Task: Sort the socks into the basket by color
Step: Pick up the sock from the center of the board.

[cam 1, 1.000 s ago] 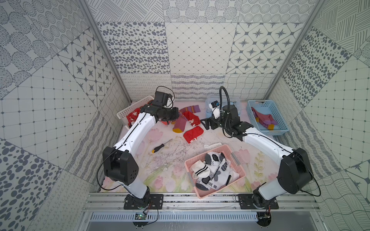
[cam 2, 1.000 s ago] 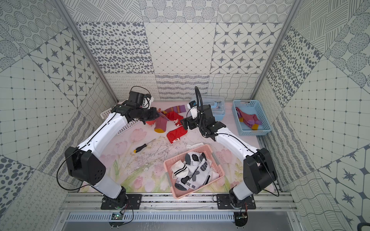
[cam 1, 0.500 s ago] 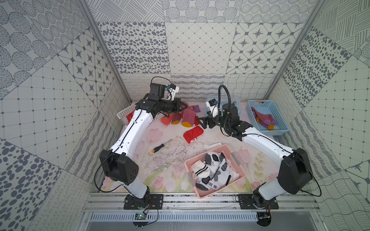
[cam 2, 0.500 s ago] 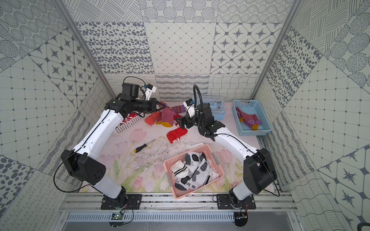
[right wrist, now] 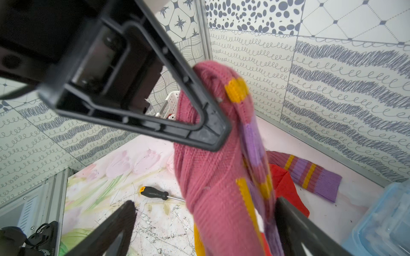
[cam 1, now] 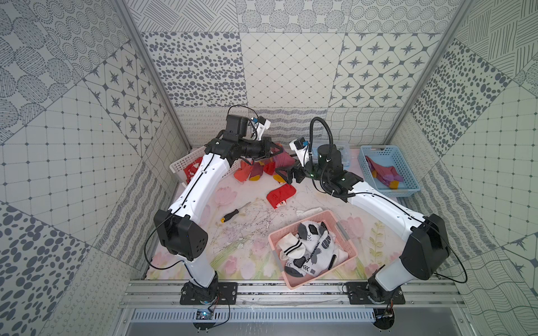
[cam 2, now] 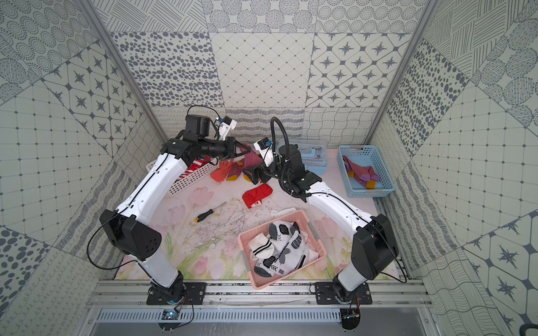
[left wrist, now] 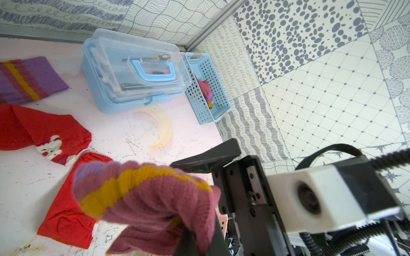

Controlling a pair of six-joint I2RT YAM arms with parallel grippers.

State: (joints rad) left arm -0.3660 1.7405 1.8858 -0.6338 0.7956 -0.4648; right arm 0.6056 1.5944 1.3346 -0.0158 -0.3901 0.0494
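Note:
My left gripper (cam 1: 276,149) (left wrist: 197,241) is shut on a purple sock with yellow stripes (cam 1: 283,159) (left wrist: 144,195) and holds it in the air at the back middle. The sock (right wrist: 217,177) hangs down between the spread fingers of my right gripper (cam 1: 286,174) (right wrist: 206,210), which is open. A red sock (cam 1: 281,195) lies on the table below. More purple socks (cam 1: 384,174) lie in the blue basket (cam 1: 407,186), white socks (cam 1: 311,247) in the pink basket (cam 1: 291,232), and red socks (cam 1: 192,168) in the white basket (cam 1: 180,165).
An orange-red glove (cam 1: 243,173) and another purple sock (left wrist: 26,79) lie at the back of the table. A screwdriver (cam 1: 233,213) rests mid-table. A clear blue toolbox (cam 1: 343,148) stands behind my right arm, next to the blue basket.
My left gripper has lifted the purple sock off the pile and carried it right, up to my right gripper. The right gripper has barely moved and stays open.

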